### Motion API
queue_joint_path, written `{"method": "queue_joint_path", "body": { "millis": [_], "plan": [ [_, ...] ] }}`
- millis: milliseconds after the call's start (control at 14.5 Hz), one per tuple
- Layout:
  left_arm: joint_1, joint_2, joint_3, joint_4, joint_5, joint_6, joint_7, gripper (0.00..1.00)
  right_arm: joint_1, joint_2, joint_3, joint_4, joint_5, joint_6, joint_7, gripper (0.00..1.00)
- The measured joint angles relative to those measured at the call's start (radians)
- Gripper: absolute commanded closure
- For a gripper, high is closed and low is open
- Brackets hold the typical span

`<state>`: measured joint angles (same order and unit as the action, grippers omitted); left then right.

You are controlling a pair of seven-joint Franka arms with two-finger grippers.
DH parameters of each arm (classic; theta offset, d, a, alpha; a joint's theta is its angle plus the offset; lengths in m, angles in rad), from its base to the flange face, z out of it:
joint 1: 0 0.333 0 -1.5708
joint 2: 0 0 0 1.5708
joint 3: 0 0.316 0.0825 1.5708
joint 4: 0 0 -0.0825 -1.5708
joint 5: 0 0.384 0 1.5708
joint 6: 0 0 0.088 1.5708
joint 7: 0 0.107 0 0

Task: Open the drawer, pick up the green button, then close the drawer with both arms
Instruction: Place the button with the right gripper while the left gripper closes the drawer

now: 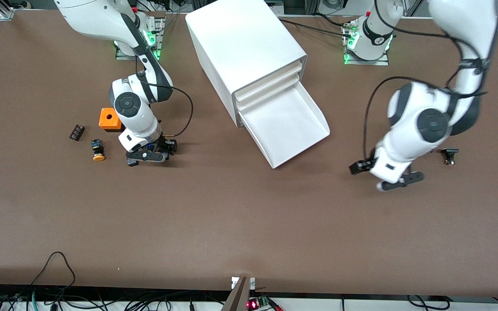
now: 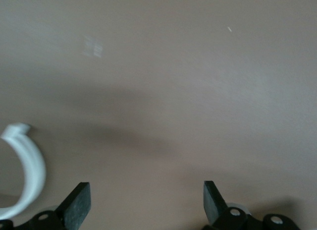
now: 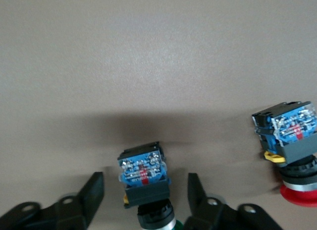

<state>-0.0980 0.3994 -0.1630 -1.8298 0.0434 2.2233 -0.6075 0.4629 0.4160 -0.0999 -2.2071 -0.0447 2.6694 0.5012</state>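
The drawer (image 1: 284,122), the lowest of the white cabinet (image 1: 240,43), stands pulled out and shows nothing in it. The button lies on the table toward the right arm's end. Its blue-and-black body (image 3: 143,178) sits between my right gripper's (image 3: 144,195) open fingers (image 3: 91,195), with a gap on each side and a bit of green cap showing. In the front view my right gripper (image 1: 147,155) is low over the table and covers most of the button (image 1: 132,163). My left gripper (image 1: 381,176) is open and empty over bare table (image 2: 144,202) toward the left arm's end.
A red-capped button (image 1: 98,151) lies beside my right gripper and shows in the right wrist view (image 3: 290,141). An orange box with a hole (image 1: 110,119) and a small dark part (image 1: 76,132) lie nearby. A small black part (image 1: 449,155) lies by my left arm.
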Motion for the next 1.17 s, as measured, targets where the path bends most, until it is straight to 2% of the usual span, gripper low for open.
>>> {"method": "queue_joint_path", "body": {
  "millis": [138, 345, 759, 897, 1034, 1172],
  "plan": [
    [-0.06, 0.047, -0.002, -0.051, 0.0, 0.134, -0.162, 0.0, 0.0, -0.018, 0.0, 0.053, 0.0, -0.085, 0.021, 0.0],
    [-0.147, 0.103, -0.004, -0.123, 0.0, 0.273, -0.337, 0.0, -0.002, -0.064, -0.001, 0.193, 0.0, -0.32, 0.035, 0.0],
    [-0.256, 0.109, -0.008, -0.168, 0.0, 0.29, -0.446, 0.0, -0.033, -0.128, -0.015, 0.471, 0.0, -0.683, 0.041, 0.0],
    [-0.256, 0.103, -0.039, -0.184, 0.0, 0.29, -0.445, 0.0, -0.081, -0.131, -0.014, 0.572, 0.0, -0.797, 0.04, 0.0],
    [-0.258, 0.086, -0.107, -0.223, 0.0, 0.289, -0.445, 0.0, -0.147, -0.134, 0.003, 0.641, -0.001, -0.87, 0.034, 0.0],
    [-0.262, 0.06, -0.173, -0.261, 0.0, 0.281, -0.446, 0.0, -0.259, -0.141, 0.08, 0.675, -0.021, -0.919, 0.002, 0.0]
  ]
}}
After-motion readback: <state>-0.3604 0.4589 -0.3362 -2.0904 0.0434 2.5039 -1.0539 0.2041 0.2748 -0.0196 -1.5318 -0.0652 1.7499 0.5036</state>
